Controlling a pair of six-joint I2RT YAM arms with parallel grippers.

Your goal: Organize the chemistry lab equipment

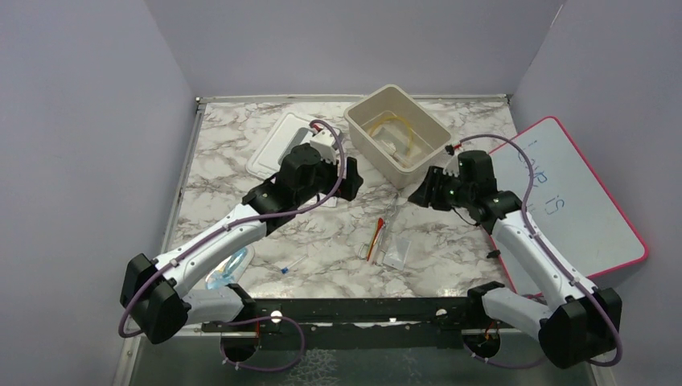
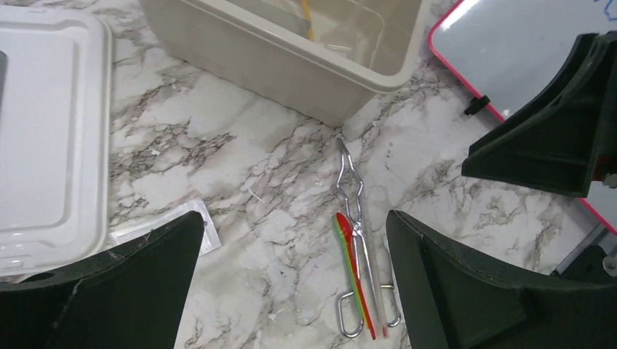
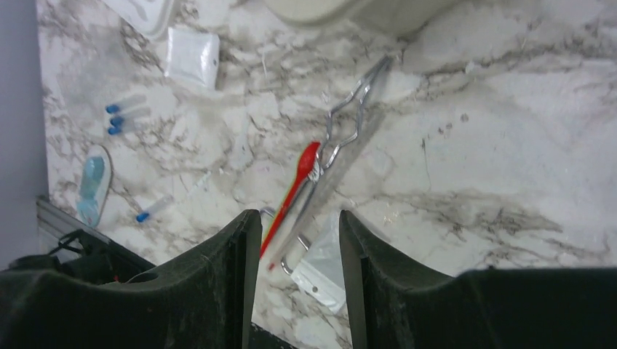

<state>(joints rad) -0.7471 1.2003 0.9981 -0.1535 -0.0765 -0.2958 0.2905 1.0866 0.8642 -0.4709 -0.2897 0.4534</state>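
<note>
Well, at the near edge of the bench, by the left arm's base, lies a pale blue item [image 1: 228,271], and just beyond it a single blue-capped piece [image 1: 291,265]. Three more blue-capped pieces [image 3: 120,120] sit farther in, toward the left edge. Around the middle, the thin metal tongs [image 2: 351,211] lie flat with the red-tipped dropper [image 2: 354,280] pressed along their handles and a clear plastic packet [image 3: 320,265] touching the handle loops. Over this cluster the right gripper [image 3: 296,218] hangs with its fingers a little apart and nothing between them. The left gripper [image 2: 295,218], a bit farther back and to the left, has its fingers spread wide and is also empty. Behind both, toward the far edge, the beige bin [image 1: 434,125] holds the amber rubber tubing coil [image 1: 396,129]. Its white lid [image 1: 273,145] lies beside it toward the far-left corner, and the pink-edged whiteboard [image 1: 579,201] rests along the right edge. Most of the equipment is not yet in the bin, I judge. The risk lies in that tangle: pinching the tongs could drag the dropper or the packet along, or a thin piece could slip on the smooth marble. With both grippers close together over the middle, one reaching in could strike the other or nudge the bin.
</note>
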